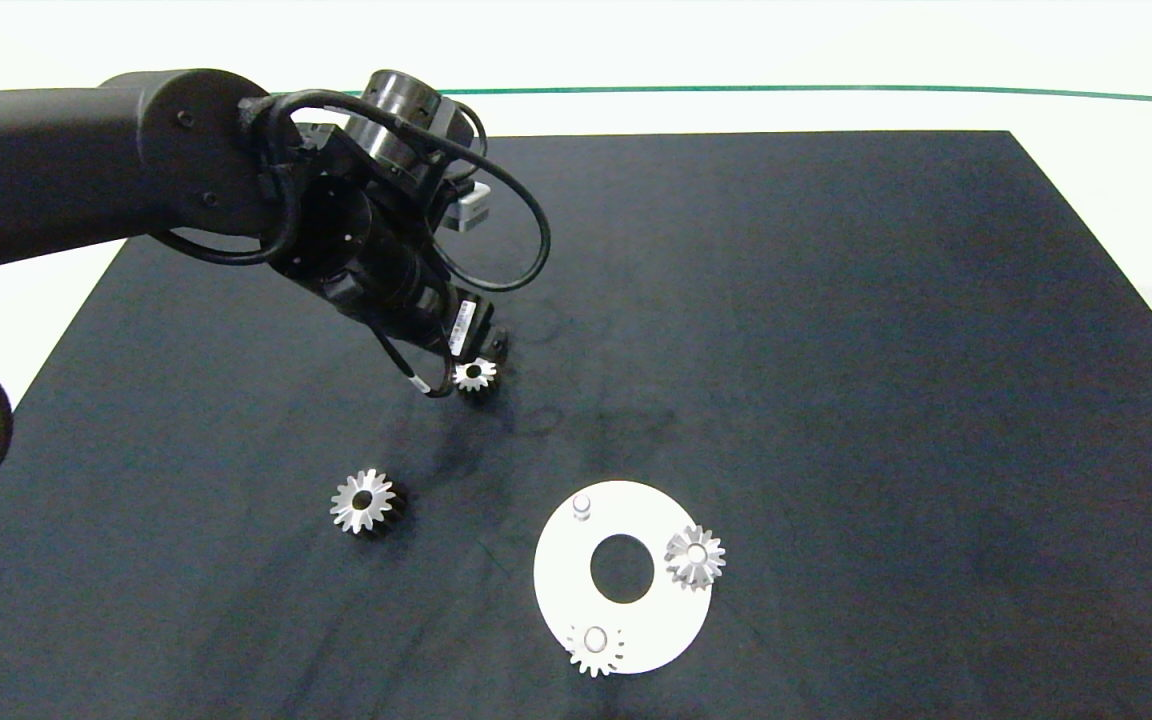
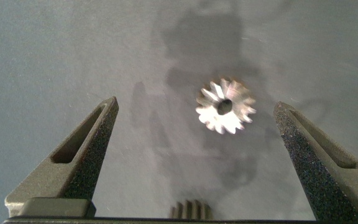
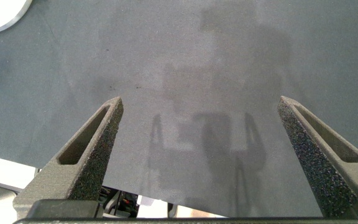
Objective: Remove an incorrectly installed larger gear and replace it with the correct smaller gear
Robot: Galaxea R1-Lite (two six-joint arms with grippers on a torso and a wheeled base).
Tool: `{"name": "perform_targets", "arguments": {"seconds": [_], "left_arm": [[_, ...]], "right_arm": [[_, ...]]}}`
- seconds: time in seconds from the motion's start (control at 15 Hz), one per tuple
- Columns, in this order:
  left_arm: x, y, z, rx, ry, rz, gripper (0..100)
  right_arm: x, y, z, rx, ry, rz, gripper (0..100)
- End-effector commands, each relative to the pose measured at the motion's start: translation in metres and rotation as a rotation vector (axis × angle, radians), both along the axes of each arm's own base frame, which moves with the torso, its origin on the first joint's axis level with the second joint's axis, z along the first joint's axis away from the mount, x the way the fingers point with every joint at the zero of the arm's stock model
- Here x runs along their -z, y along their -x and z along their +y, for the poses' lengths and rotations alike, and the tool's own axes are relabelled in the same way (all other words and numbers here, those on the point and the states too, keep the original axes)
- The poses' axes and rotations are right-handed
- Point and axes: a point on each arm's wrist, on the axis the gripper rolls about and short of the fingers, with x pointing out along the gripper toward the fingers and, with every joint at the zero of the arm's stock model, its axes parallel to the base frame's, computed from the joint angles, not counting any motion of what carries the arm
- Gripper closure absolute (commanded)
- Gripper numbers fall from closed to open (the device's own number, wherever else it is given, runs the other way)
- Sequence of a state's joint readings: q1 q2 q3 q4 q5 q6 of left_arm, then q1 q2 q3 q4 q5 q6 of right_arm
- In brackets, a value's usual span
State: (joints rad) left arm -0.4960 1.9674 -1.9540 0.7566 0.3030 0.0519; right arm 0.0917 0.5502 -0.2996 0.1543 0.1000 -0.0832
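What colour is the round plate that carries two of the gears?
White; the round plate shows best in the head view.

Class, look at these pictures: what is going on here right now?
The left gripper hovers open over the smaller gear on the black mat, fingers either side, not touching. The larger gear lies loose on the mat. The white disc has a bare peg. The right gripper is open, idle, holding nothing.

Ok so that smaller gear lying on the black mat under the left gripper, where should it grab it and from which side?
Likely from straight above, across the toothed rim. The smaller gear lies flat on the black mat, centre hole up, so only its outer edge offers opposing faces. The left gripper hangs over it with fingers open wide on either side. Shift slightly to centre it, then close on opposite teeth.
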Motion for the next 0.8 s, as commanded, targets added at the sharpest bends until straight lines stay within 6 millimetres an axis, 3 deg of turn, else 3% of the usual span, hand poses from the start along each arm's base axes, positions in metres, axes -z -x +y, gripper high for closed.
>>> {"name": "perform_targets", "arguments": {"seconds": [0.07, 0.47, 0.8], "left_arm": [[0.014, -0.015, 0.006, -0.03, -0.025, 0.036, 0], [0.018, -0.012, 0.003, -0.035, -0.02, 0.056, 0], [0.011, 0.006, -0.01, 0.003, -0.01, 0.07, 0]], "right_arm": [[0.0, 0.0, 0.0, -0.002, 0.001, 0.0, 0], [0.001, 0.0, 0.0, -0.002, 0.001, 0.0, 0], [0.0, 0.001, 0.0, -0.003, 0.002, -0.003, 0]]}}
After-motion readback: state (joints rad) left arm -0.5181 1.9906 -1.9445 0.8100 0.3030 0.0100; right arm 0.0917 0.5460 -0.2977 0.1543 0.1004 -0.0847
